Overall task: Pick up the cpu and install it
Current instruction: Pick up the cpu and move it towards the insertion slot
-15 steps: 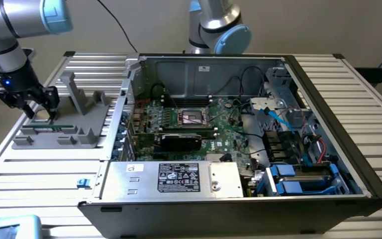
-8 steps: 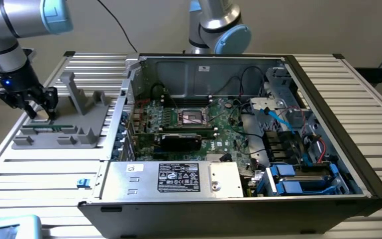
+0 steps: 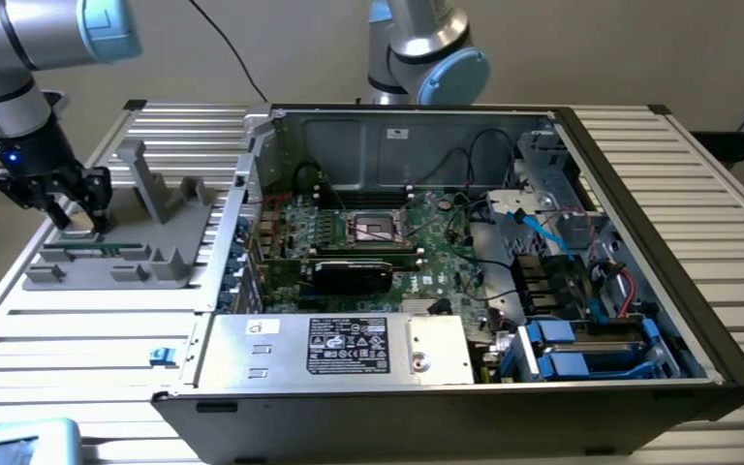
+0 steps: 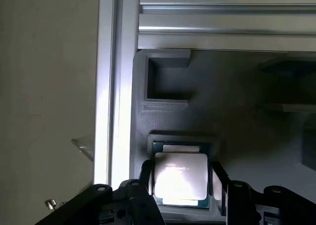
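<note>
The cpu (image 4: 180,179), a small square chip with a shiny metal top, lies in a pocket of the grey fixture (image 4: 163,111). My gripper (image 4: 181,185) has come straight down over it, and its two dark fingers (image 4: 146,174) sit against the chip's opposite sides. In the exterior view the gripper (image 3: 78,219) stands at the left end of the grey fixture (image 3: 133,257), with the cpu (image 3: 78,233) showing as a pale patch between the fingertips. The dark socket (image 3: 375,229) sits on the green motherboard inside the open computer case (image 3: 643,223), far off toward the exterior view's right.
Grey upright posts (image 3: 152,189) rise from the fixture beside my gripper. The case wall (image 3: 253,184) stands between fixture and motherboard. A silver power supply box (image 3: 333,344) with a label fills the case's front. A second arm (image 3: 418,58) stands behind the case. Cables and blue drive bays (image 3: 579,339) crowd the right.
</note>
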`<state>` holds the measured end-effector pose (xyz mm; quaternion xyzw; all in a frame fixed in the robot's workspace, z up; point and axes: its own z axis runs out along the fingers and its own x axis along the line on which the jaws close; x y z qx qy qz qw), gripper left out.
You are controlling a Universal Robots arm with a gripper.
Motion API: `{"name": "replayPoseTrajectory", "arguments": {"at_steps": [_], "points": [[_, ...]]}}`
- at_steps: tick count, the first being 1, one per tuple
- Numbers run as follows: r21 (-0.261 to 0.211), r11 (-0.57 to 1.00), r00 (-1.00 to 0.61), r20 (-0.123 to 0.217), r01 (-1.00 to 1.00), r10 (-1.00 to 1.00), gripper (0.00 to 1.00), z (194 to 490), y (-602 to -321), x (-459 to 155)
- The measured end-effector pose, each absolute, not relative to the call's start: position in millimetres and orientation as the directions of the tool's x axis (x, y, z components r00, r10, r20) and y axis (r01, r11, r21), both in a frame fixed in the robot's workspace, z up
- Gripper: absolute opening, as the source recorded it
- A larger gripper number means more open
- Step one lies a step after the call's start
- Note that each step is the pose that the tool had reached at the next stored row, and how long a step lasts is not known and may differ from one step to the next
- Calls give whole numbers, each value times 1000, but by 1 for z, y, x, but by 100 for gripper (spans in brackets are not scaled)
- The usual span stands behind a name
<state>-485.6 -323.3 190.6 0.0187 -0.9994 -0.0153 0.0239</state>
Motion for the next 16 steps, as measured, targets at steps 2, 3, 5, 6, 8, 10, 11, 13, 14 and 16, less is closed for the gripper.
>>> {"name": "replayPoseTrajectory", "arguments": {"at_steps": [2, 3, 5, 6, 8, 10, 11, 13, 14, 16], "points": [[31, 999, -998, 48, -37, -38, 55, 193, -323, -486], [31, 999, -998, 48, -37, -38, 55, 195, -323, -485], [31, 999, -998, 48, -37, -38, 55, 199, -323, -485], [31, 999, -998, 49, -37, -38, 55, 202, -323, -485], [31, 999, -998, 49, -37, -38, 55, 207, -323, -485], [32, 999, -998, 49, -37, -38, 55, 215, -323, -485], [31, 999, -998, 50, -37, -38, 55, 220, -323, -484], [32, 999, -998, 50, -37, -38, 55, 229, -323, -484], [32, 999, -998, 50, -37, -38, 55, 233, -323, -484], [31, 999, -998, 50, -37, -38, 55, 242, -323, -483]]}}
